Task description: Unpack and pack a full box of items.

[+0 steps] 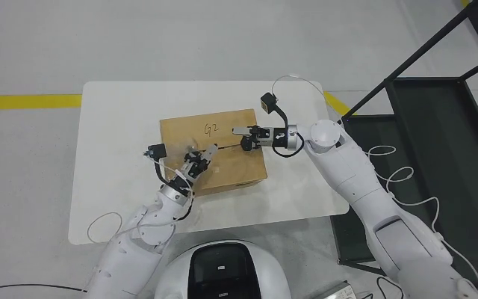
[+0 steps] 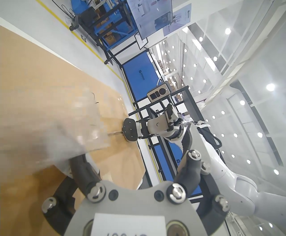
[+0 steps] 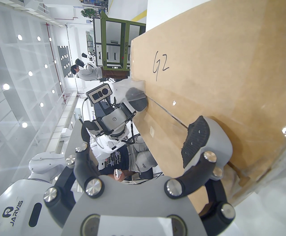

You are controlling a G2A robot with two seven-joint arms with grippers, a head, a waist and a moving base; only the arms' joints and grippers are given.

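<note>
From above, the closed box (image 1: 231,168) sits mid-table (image 1: 112,149). My left gripper (image 1: 200,158) hangs over its left part, and my right gripper (image 1: 243,138) over its right.

At my left wrist, clear film (image 2: 78,125) blurs the front, but that hand's jaws are wide open.

At my right wrist, my jaws stand wide apart and empty, with one pad (image 3: 194,143) by the seam (image 3: 165,111).

White table (image 1: 112,149) centre of the top view, rounded corners, on pale grey floor (image 1: 224,37). Yellow floor line (image 1: 37,101) at 9 o'clock, showing again at 3. Black metal rack (image 1: 426,127) at 3 o'clock, just beside the table. Left wrist view: blue panels (image 2: 138,76) in black frames, poster board (image 2: 154,20), white ceiling (image 2: 245,55) with round lights (image 2: 270,87). Right wrist view: green shelving unit (image 3: 114,42), more round lights.
</note>
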